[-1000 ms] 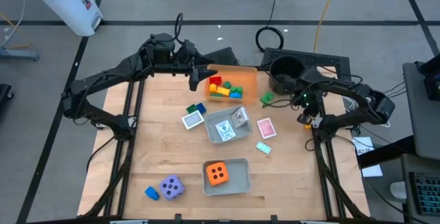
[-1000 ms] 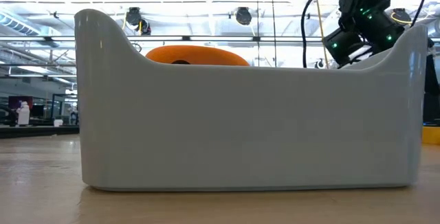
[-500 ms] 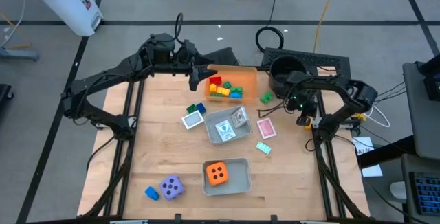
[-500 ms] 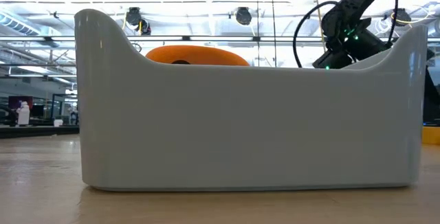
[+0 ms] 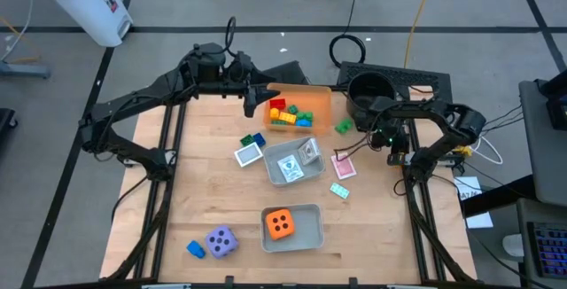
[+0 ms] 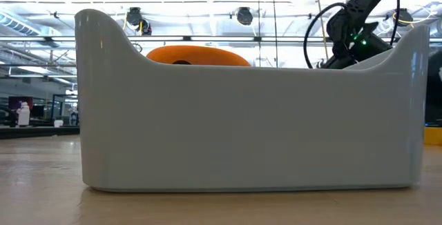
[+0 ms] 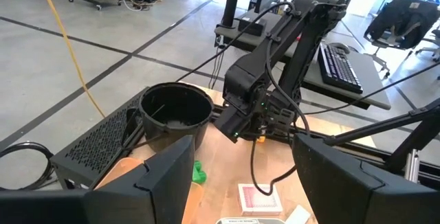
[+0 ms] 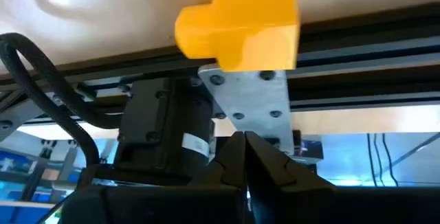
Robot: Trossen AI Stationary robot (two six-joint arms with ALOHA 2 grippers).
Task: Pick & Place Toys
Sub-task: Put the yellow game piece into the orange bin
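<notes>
The pale wooden table carries everything, and the orange rectangular plastic tray at its far edge serves as landmark. The left gripper hovers just beside that tray's left wall, its dark fingers spread and empty. The right gripper reaches in from the right, below the tray, fingers pressed together with nothing between them. Its tip hangs just beside the yellow brick at the right rail, well to the right of the small pink playing card, which lies flat on the table, while the small green plastic brick sits between tray and gripper. The right arm is clearly nearer both; the yellow brick probably comes next.
</notes>
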